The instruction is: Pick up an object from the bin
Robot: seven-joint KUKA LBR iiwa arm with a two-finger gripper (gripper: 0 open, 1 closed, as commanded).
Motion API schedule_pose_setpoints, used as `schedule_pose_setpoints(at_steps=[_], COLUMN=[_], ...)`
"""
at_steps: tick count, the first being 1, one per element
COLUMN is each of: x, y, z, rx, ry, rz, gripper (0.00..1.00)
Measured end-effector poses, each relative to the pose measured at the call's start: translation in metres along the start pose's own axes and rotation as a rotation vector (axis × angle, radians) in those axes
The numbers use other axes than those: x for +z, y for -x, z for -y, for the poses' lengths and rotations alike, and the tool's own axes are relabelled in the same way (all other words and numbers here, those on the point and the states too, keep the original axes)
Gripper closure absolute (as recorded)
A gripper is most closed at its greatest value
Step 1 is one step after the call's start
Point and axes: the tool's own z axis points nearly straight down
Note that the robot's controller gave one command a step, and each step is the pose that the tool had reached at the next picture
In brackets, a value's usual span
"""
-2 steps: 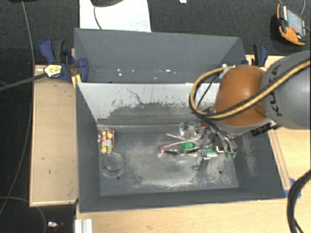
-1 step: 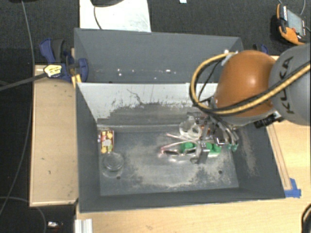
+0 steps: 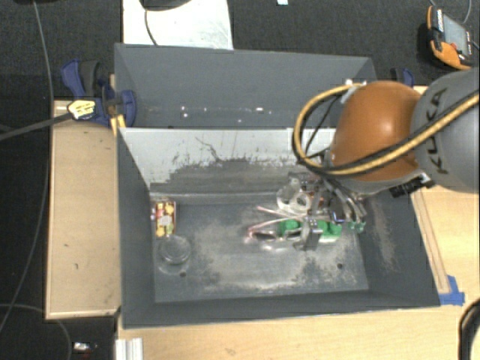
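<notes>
Three things in grey bin (image 3: 225, 272) | pincer (image 3: 310, 236) low at right-centre of bin floor, over green item (image 3: 286, 229) with pale looped strands | pincer open or closed: cannot tell | colourful packet (image 3: 163, 217) and clear round cup (image 3: 174, 251) at left, well apart from pincer

On my feed the arm (image 3: 459, 152) is grey, with dark KUKA lettering. A rounded orange cover (image 3: 375, 130) caps its wrist. Yellow and black cables (image 3: 301, 126) loop off the cover's left side, and the silvery gripper (image 3: 307, 237) sits below the cover.
</notes>
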Motion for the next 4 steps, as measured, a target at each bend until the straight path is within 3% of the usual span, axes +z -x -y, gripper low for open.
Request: schedule_pose_setpoints(at_steps=[1, 2, 3, 4], x=[-0.015, 0.049, -0.025, 0.051], y=[0.009, 0.006, 0.009, 0.006], z=[-0.031, 0.016, 0.009, 0.037], rx=[-0.168, 0.0, -0.074, 0.014], ry=[0.0, -0.003, -0.001, -0.003], rz=[-0.003, -0.008, -0.007, -0.009], gripper=[0.0, 0.0, 0.0, 0.0])
